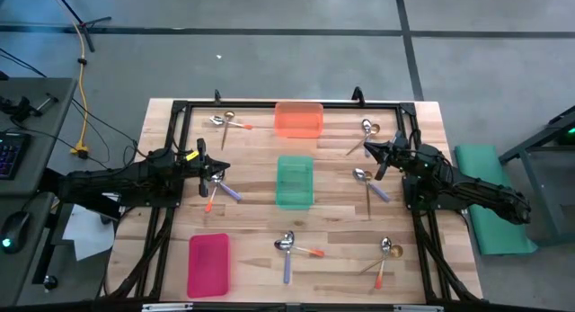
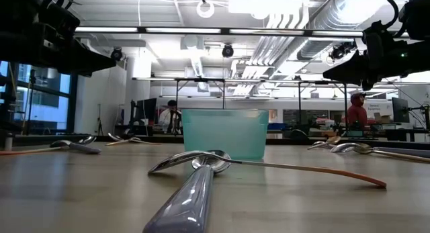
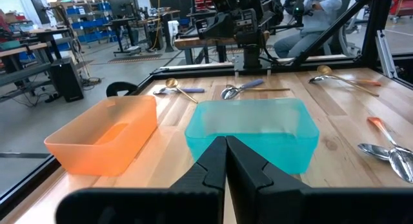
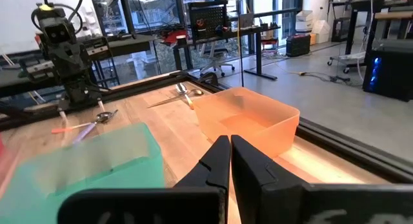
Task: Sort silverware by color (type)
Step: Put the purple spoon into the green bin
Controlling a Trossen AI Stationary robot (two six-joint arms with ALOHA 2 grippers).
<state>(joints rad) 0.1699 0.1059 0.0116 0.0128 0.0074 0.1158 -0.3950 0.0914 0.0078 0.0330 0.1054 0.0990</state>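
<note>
The spoons lie flat on the wooden table in crossed pairs: far left (image 1: 229, 122), left of centre (image 1: 220, 191), far right (image 1: 367, 132), right of centre (image 1: 368, 182), near centre (image 1: 289, 248) and near right (image 1: 385, 255). Handles are orange, purple-blue or gold. My left gripper (image 1: 214, 171) hangs shut above the table, just over the left-of-centre pair, facing the green tray (image 3: 251, 130). My right gripper (image 1: 378, 156) hangs shut between the two right-hand pairs, facing the orange tray (image 4: 248, 121). In the wrist views both pairs of fingers (image 3: 226, 156) (image 4: 229, 156) are closed together, with nothing between them.
The orange tray (image 1: 298, 120) sits at the far middle, the green tray (image 1: 294, 182) in the centre, and a pink-red tray (image 1: 208, 263) near the left corner. A black frame (image 1: 180, 105) runs around the table edge. In the low view a spoon pair (image 2: 201, 167) lies before the green tray.
</note>
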